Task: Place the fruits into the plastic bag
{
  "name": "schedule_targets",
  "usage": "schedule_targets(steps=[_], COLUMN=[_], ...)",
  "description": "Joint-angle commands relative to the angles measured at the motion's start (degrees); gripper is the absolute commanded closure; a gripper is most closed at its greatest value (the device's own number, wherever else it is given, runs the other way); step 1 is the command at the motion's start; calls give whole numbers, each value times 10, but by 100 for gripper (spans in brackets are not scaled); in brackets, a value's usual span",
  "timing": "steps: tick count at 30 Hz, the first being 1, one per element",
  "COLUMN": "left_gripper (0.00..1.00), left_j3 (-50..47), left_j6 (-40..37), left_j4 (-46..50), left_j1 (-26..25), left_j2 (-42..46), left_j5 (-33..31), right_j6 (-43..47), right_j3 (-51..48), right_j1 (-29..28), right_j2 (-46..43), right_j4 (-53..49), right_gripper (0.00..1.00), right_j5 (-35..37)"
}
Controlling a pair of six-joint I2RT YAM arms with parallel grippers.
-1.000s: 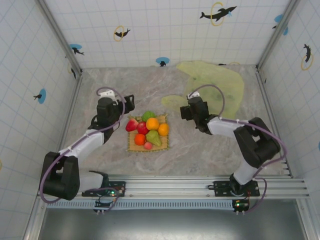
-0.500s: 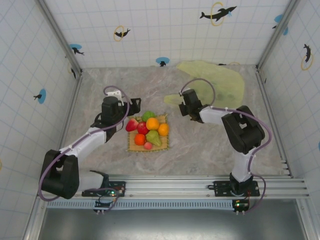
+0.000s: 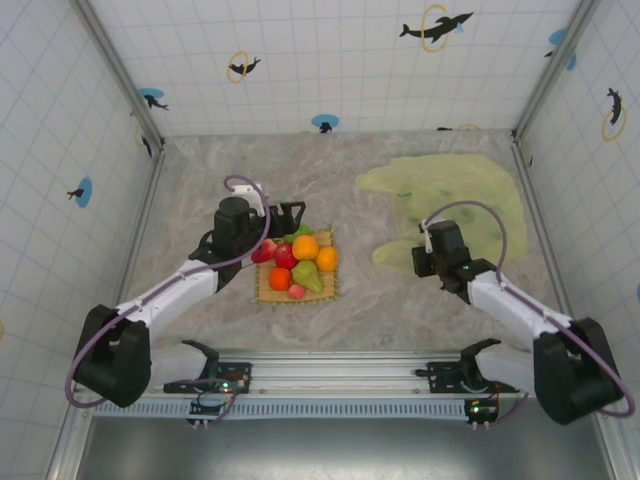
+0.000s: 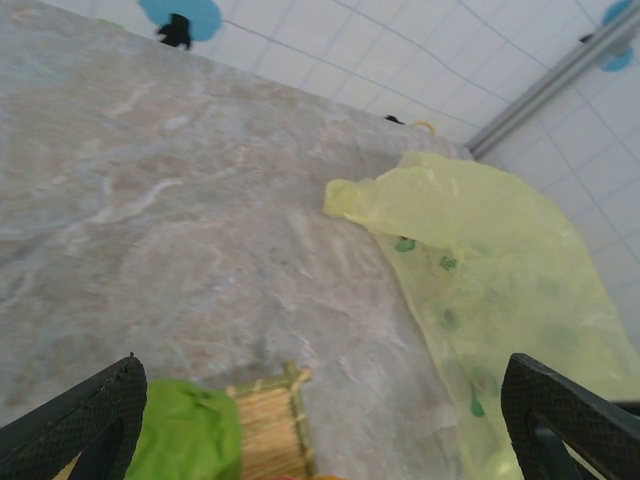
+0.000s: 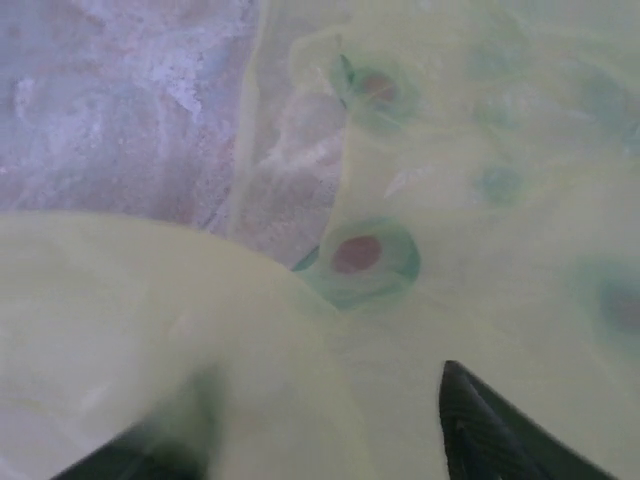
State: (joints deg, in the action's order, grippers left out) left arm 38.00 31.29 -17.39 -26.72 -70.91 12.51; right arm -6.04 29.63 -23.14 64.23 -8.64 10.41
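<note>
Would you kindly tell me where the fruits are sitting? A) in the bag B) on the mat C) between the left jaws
B: the fruits lie piled on the mat, and the bag lies apart from them.

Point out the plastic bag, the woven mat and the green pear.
plastic bag [image 3: 465, 185]: top view, on its flat middle.
woven mat [image 3: 266, 294]: top view, on its bare near-left corner.
green pear [image 3: 308, 278]: top view, on the middle of its body.
</note>
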Motion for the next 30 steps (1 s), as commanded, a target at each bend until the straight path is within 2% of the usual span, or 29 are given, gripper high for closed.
schedule_targets(steps=[1, 4, 7, 12, 15, 18, 22, 26, 30], left_gripper=[7, 7, 6, 6, 5, 5, 4, 4, 4], left_j3=[14, 10, 5, 5, 2, 2, -4, -3, 5], left_j6=[6, 3, -1, -14, -20, -23, -27, -30, -28], left_j4=[-19, -17, -11, 13, 22, 30, 31, 30, 27], left_j1=[-6, -7, -7, -9, -8, -9, -9, -8, -9], left_j2=[-4, -2, 4, 17, 27, 32, 37, 34, 24], left_j5=[9, 3, -7, -23, -37, -43, -51, -55, -51], right_j6=[-27, -34, -34, -28, -25, -10, 13, 18, 2], right_j3=[21, 52, 87, 153, 191, 194, 178, 162, 169], right_j1=[1, 1, 2, 1, 1, -1, 1, 14, 33], right_j2=[-42, -31, 27, 140, 176, 160, 98, 39, 46], right_j4=[-9, 4, 13, 22, 19, 18, -36, -60, -29], right_gripper=[24, 10, 4, 3, 4, 5, 5, 3, 3], right_j5=[-19, -7, 45, 86, 57, 21, 14, -53, -94])
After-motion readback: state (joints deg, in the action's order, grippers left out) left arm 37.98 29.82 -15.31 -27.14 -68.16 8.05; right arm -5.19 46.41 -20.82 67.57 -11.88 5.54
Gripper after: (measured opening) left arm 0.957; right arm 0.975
